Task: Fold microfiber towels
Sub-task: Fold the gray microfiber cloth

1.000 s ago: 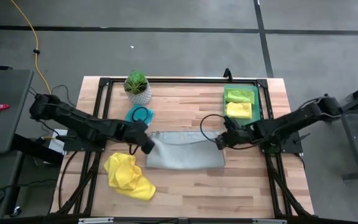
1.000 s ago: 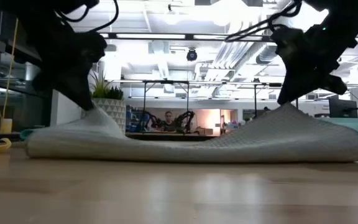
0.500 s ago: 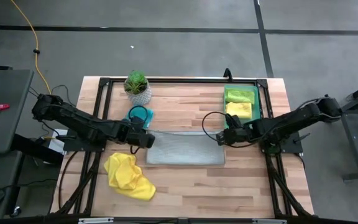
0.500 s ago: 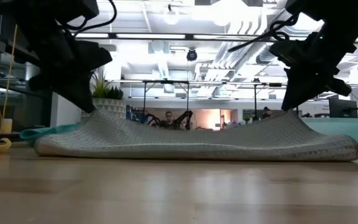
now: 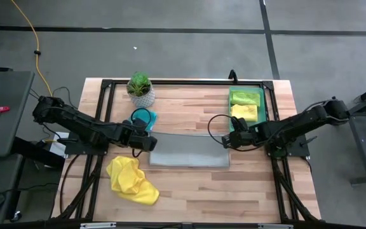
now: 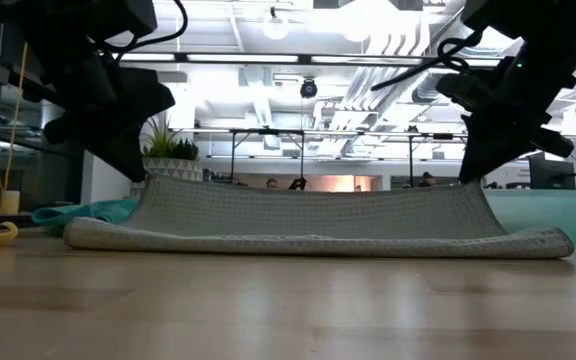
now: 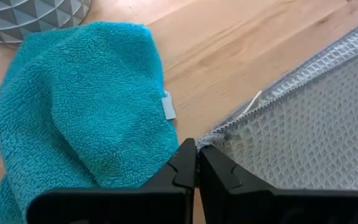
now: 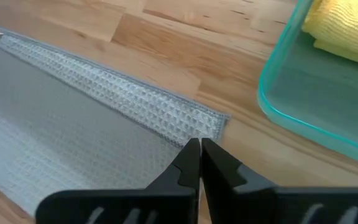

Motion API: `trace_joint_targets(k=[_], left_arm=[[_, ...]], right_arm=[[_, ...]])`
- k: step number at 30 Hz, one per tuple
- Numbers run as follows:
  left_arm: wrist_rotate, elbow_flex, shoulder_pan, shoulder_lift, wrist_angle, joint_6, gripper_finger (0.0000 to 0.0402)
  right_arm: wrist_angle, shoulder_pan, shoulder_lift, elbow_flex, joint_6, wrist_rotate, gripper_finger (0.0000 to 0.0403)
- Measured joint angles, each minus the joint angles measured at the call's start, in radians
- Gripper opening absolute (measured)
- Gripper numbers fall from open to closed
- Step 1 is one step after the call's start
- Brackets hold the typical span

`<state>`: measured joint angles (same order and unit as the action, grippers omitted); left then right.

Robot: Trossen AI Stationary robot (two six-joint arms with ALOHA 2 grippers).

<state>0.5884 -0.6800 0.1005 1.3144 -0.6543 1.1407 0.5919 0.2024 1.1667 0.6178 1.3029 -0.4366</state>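
High view, layout: grey-white towel (image 5: 188, 151) lies mid-table, between teal towel (image 5: 143, 117) and green tray (image 5: 264, 118).
Left gripper (image 7: 197, 151): fingers pinching one corner of the upper layer.
Right gripper (image 8: 200, 145): fingers pinching the opposite corner, near the tray.
Fold state: lifted edge hangs taut between both pinches, above the lower layer.
Risk, misalignment: uneven lowering would probably skew the edges.
Risk, slip: the pinches hold little cloth; a tug could free one corner.
Risk, snag: left pinch sits just beside the teal towel.
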Motion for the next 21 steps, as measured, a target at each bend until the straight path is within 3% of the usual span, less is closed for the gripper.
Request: trace_joint_targets(k=[5,9,16,21], left_arm=[[0.0,0.0,0.0,0.0,-0.004,0.0,0.0008],[0.0,0.0,-0.003,0.0,-0.01,0.0,0.003],[-0.022,0.0,-0.024,-0.006,-0.08,-0.003,0.0094],[-0.142,0.0,-0.086,-0.056,-0.109,-0.067,0.0155]], right_arm=[[-0.014,0.0,0.0,0.0,-0.001,0.012,0.0002],[-0.015,0.0,0.0,0.0,-0.002,0.02,0.0027],[-0.009,-0.005,-0.002,0.0,-0.029,-0.012,0.0131],[0.011,-0.039,-0.037,0.015,-0.083,0.021,0.0202]])
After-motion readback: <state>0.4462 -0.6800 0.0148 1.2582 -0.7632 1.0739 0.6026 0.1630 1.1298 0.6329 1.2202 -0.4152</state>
